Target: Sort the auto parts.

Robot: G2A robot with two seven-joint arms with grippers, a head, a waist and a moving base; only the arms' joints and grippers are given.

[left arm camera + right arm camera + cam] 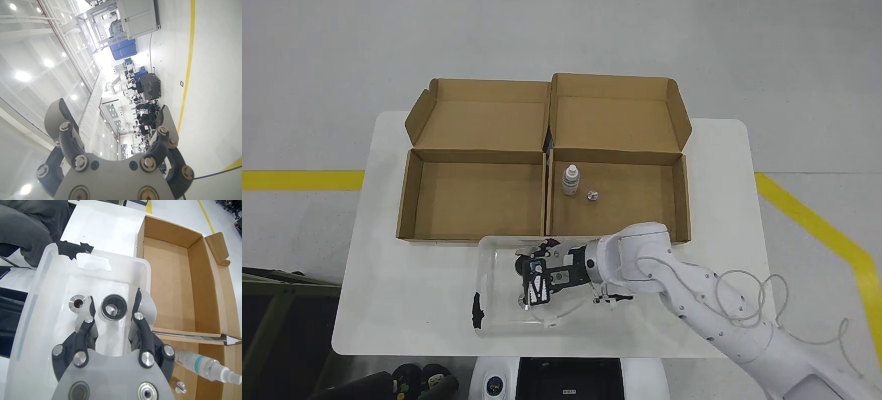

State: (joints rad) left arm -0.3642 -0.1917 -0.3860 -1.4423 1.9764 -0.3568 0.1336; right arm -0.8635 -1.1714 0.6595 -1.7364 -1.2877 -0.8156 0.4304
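surface: white table [722,200] on a grey floor, yellow line [302,180] on the floor at both sides
boxes: two open cardboard boxes at the far half of the table, side walls touching, lids folded back; left box [477,200] has a bare floor
right box [637,205]: holds a bottle [570,178] and a small silver part [592,194] just beside it
bin: clear bin [492,290] near the table's front edge, its far wall close to the boxes' front walls; black tape [70,249] on one rim
right gripper [115,294]: above the bin, jaws spread, gripping nothing
task part: black ring [114,307] stands on the bin floor, seen between the spread fingers, gaps on both sides
neighbour: silver cone part [76,303] seen just outside one finger, contact cannot be told
clearance: other finger is seen close to the bin wall on the box side; more bin floor is free toward the taped end
left gripper [113,103]: aimed up into the hall, jaws spread, nothing between them
free table: bare strips outside both boxes and beside the bin
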